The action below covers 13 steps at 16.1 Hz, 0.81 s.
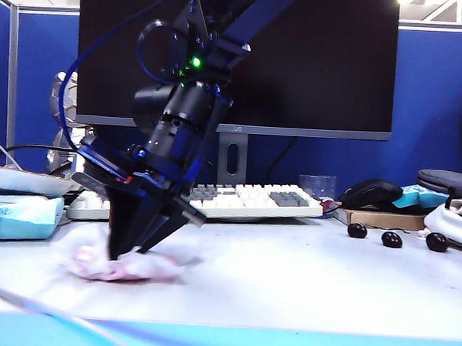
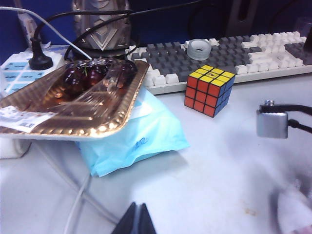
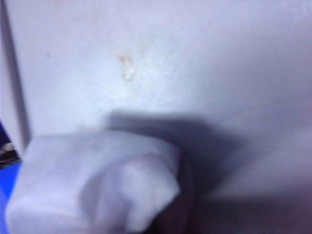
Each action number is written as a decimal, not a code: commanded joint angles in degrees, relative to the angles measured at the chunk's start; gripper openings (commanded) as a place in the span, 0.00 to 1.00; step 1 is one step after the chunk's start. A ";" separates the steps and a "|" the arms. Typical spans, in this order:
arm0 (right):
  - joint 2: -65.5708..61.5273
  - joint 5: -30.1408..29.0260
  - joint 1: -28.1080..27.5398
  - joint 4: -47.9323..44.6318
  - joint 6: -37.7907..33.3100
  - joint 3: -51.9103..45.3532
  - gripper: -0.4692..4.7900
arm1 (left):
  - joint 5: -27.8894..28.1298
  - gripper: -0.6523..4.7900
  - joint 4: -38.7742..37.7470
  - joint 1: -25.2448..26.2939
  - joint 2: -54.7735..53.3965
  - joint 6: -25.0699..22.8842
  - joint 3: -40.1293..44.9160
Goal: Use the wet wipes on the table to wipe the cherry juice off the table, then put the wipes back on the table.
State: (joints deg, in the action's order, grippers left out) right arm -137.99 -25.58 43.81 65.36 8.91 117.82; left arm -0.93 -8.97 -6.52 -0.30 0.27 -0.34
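Note:
The wet wipes [image 1: 121, 266] are a crumpled white wad with pink stains lying on the white table [image 1: 302, 285] at the left front. My right gripper [image 1: 130, 253] has reached across to that side. It points down and is shut on the wad, pressing it against the table. In the right wrist view the wet wipes [image 3: 97, 190] bulge out white in front of the dark fingers [image 3: 183, 214]. Beyond them a faint cherry juice smear [image 3: 127, 68] marks the table [image 3: 219, 58]. My left gripper [image 2: 138, 217] hangs shut over bare table with nothing in it.
A light-blue wipes pack [image 1: 19, 215] lies at the left under a gold tray of cherries [image 2: 73, 105]. A Rubik's cube [image 2: 208, 90] and keyboard [image 1: 245, 198] stand behind. Three loose cherries [image 1: 392, 239] lie at the right. A white cable [image 1: 45, 312] crosses the front left.

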 commanded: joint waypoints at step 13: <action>-1.40 11.85 -22.18 -13.79 -11.43 -0.57 0.08 | -0.39 0.12 -0.59 0.13 0.20 0.22 0.04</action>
State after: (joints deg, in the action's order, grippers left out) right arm -137.40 -8.71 18.94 47.64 -3.20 118.39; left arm -0.95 -8.97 -6.52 -0.30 0.27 -0.34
